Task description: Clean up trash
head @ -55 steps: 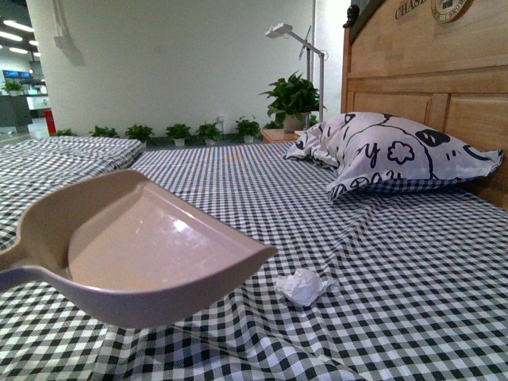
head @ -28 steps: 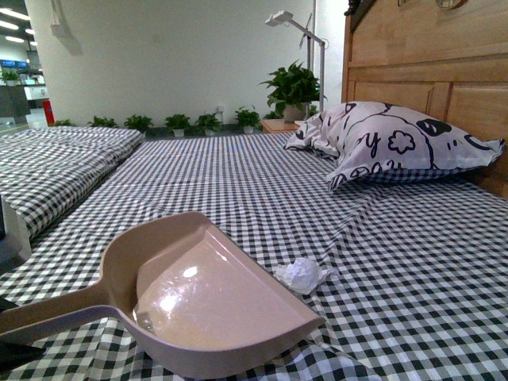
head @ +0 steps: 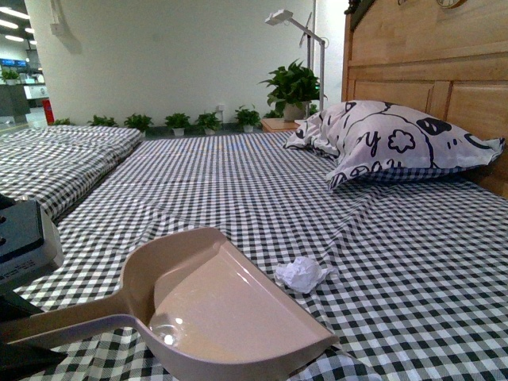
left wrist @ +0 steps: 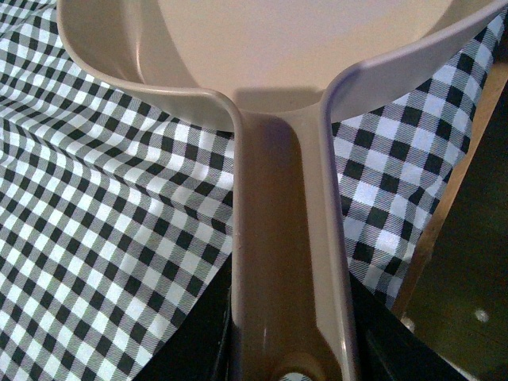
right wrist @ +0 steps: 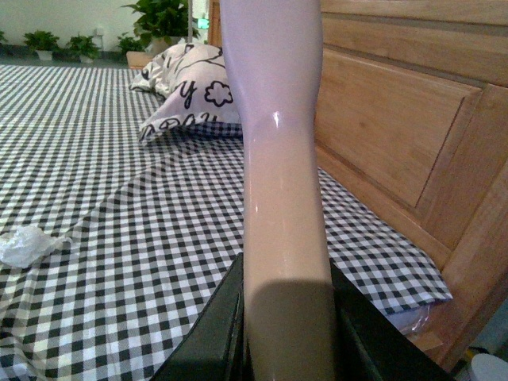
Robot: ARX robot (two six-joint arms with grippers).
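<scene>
The trash, a small crumpled ball of white paper, lies on the checked bed sheet, just beyond the open lip of the pinkish dustpan. It also shows far off in the right wrist view as the trash. My left gripper is shut on the dustpan by its handle, low over the sheet. My right gripper is shut on the brush handle, a pale beige shaft standing up from its jaws; the bristles are out of view. Neither gripper touches the paper.
A black-and-white patterned pillow lies against the wooden headboard at the right. Potted plants and a white lamp stand beyond the bed. A second checked bed is at the left.
The dustpan has come down from above the sheet to rest low beside the trash, its lip turned toward the paper. The paper ball has not moved.
</scene>
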